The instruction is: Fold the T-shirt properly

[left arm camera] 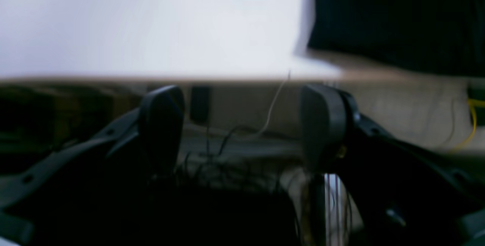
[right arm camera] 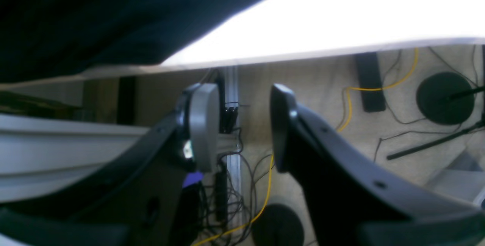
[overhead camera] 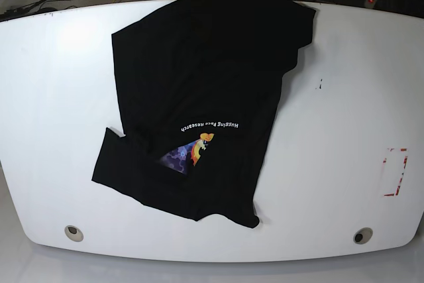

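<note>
Black T-shirt (overhead camera: pixel 199 91) flat on white table (overhead camera: pixel 53 117); left pincer (left arm camera: pixel 242 124) and right pincer (right arm camera: pixel 242 124) agape, empty, beyond its edge.

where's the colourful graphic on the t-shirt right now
In the base view the graphic sits low on the T-shirt, left of the white table's centre, just under the white lettering and partly covered by a fold.

The left wrist view is motion-blurred. The T-shirt (overhead camera: pixel 199 97) graphic (overhead camera: pixel 189 152) is partly covered by a fold. The desk (overhead camera: pixel 344 97) corners are cut off.
</note>
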